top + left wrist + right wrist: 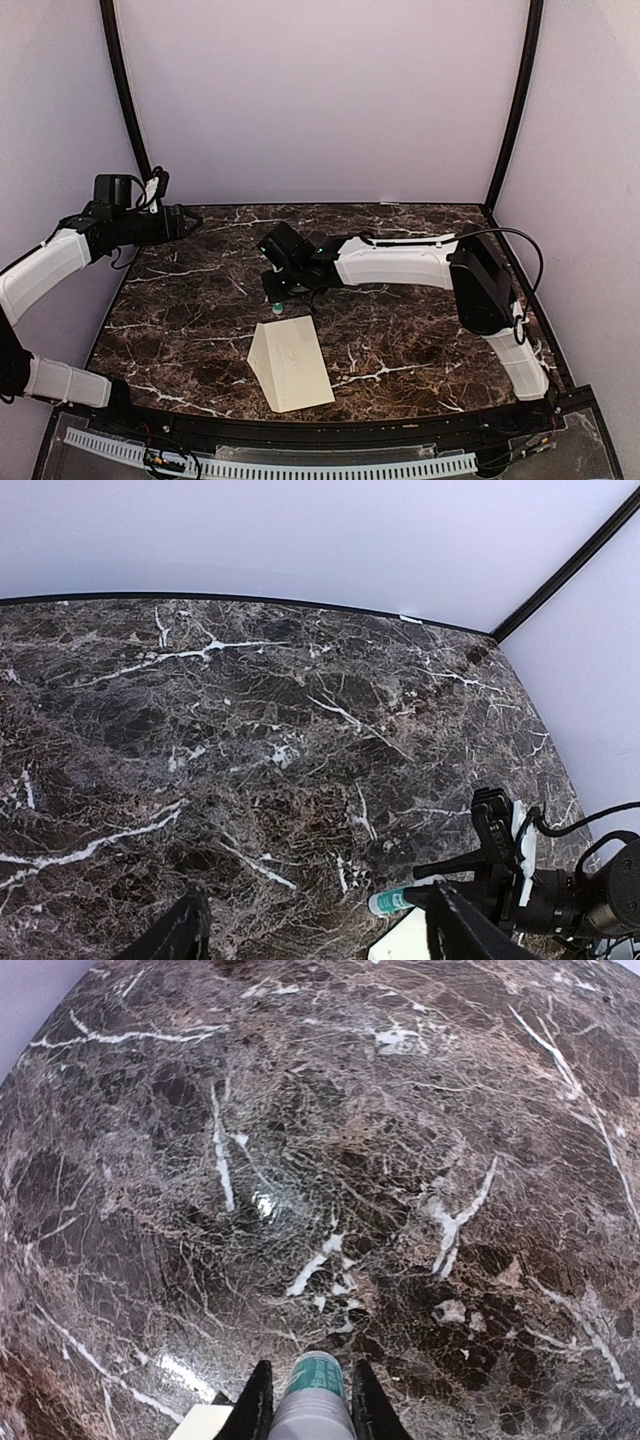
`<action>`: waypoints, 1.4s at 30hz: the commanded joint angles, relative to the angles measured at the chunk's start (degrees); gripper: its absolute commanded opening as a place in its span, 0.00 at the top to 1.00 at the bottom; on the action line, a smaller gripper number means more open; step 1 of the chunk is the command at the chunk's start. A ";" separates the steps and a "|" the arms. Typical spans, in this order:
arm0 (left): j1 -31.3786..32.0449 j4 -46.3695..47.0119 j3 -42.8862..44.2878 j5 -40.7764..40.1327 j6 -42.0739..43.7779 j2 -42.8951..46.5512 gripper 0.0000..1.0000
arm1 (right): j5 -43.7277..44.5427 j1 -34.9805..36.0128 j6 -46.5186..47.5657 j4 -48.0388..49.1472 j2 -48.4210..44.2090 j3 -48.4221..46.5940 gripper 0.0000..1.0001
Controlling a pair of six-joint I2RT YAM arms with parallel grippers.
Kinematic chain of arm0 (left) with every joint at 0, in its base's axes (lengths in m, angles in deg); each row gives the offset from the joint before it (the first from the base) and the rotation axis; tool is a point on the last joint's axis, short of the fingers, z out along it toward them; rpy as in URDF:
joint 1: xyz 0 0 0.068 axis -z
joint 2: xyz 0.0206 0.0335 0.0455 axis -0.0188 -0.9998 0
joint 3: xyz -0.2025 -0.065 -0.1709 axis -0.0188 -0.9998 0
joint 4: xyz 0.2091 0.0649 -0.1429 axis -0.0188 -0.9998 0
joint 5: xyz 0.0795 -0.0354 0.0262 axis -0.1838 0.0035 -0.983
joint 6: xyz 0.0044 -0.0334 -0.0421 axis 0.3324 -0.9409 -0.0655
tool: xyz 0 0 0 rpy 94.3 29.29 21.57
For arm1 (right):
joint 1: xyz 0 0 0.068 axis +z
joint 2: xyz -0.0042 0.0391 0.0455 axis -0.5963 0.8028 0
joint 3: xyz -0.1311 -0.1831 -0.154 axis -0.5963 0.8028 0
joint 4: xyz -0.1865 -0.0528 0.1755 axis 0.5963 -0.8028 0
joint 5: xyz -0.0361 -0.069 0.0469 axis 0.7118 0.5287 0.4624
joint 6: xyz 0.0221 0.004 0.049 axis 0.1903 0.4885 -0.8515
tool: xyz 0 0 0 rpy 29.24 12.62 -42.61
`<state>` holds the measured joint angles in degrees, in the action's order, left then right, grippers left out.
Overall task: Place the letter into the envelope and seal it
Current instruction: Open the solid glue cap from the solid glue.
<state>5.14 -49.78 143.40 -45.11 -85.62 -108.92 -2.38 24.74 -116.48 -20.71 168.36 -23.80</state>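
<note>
Your right gripper (280, 284), at frame centre, is pinched on a white tube with a teal cap (312, 1396). The pale cream paper envelope (292, 365) lies flat just below it, at lower centre. Your left gripper (186, 222), at upper left, is spread and well apart from it.

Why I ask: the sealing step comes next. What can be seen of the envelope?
The envelope is a plain pale cream paper rectangle lying on the dark marble table, near its front edge and turned at an angle. Along its left side a triangular fold looks slightly shaded. Nothing rests on it. The right gripper, shut on a green-tipped tube, hangs by its far corner; whether the tube touches it cannot be told.
</note>
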 commanded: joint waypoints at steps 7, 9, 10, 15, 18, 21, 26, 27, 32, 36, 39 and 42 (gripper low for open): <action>1.72 3.66 -2.47 9.59 3.79 1.93 0.31 | 0.30 -0.58 -0.16 3.30 -7.57 3.50 0.87; 6.15 4.64 -3.12 11.78 6.84 3.55 0.31 | -2.36 -1.29 -0.13 6.42 -13.51 7.82 0.87; 7.39 4.81 -3.42 13.33 7.70 3.90 0.31 | -4.04 -1.75 -0.09 7.89 -16.07 10.24 0.87; 15.49 7.27 -5.23 20.83 13.42 6.54 0.31 | -19.97 -5.45 0.32 13.47 -27.21 20.60 0.88; 19.52 7.79 -6.82 22.35 17.53 7.55 0.31 | -26.26 -6.15 1.50 13.93 -31.93 24.32 0.87; 24.04 7.93 -7.59 21.53 19.40 8.17 0.31 | -33.00 -6.19 2.65 13.21 -34.48 25.37 0.87; 29.90 7.14 -7.30 19.77 20.88 6.26 0.31 | -40.74 -5.35 1.82 16.03 -37.26 28.25 0.88; 30.43 7.07 -7.19 19.66 20.92 5.99 0.31 | -41.54 -4.90 1.97 16.35 -37.36 28.45 0.88; 32.92 7.81 -7.23 22.17 20.44 3.89 0.31 | -42.65 -2.95 2.52 17.40 -36.96 28.41 0.88; 35.41 6.66 -7.01 20.91 21.22 2.36 0.33 | -43.49 -2.72 1.88 18.91 -36.82 28.63 0.88; 35.81 7.04 -6.95 20.60 20.92 2.37 0.41 | -44.22 -2.64 1.93 18.84 -36.58 28.43 0.88; 35.86 7.79 -7.14 21.58 20.32 2.21 0.49 | -44.73 -2.52 1.92 18.87 -36.30 28.56 0.88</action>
<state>40.83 -43.40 136.34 -25.02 -65.47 -107.06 -45.26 21.87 -114.76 -4.87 132.51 4.74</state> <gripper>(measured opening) 0.541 0.189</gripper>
